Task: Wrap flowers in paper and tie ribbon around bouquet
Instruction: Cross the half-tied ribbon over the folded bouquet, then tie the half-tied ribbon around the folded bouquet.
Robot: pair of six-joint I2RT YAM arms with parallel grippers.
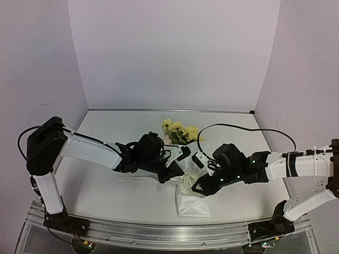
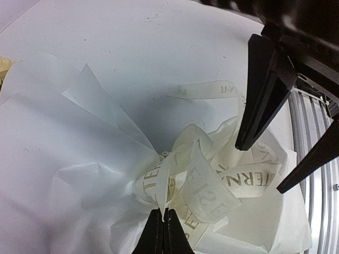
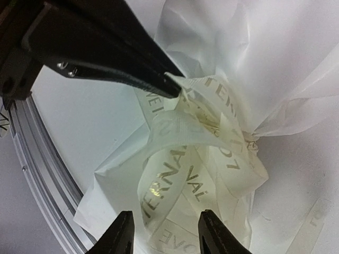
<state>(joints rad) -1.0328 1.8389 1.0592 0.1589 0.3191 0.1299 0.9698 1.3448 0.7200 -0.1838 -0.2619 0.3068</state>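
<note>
here, your left gripper (image 2: pixel 163 212) was clamped tight on a fold of the ribbon (image 2: pixel 209 193), at the tangle of loops bunched over the gathered paper (image 2: pixel 63 159). your right gripper (image 3: pixel 165 225) stood with its jaws apart, a printed loop of ribbon lying loose between the fingers. the bouquet (image 1: pixel 188 182) lay on the table (image 1: pixel 100 185) between your arms, flowers (image 1: pixel 180 131) toward the back wall, paper end toward the rail (image 1: pixel 169 233).

Surfaces I see
Paper (image 2: pixel 63 159) thin, crinkly, translucent matt white; ribbon (image 2: pixel 212 196) soft cream cloth, printed lettering; rail (image 1: pixel 159 231) along the table's (image 2: pixel 132 42) near edge ribbed bare metal.
</note>
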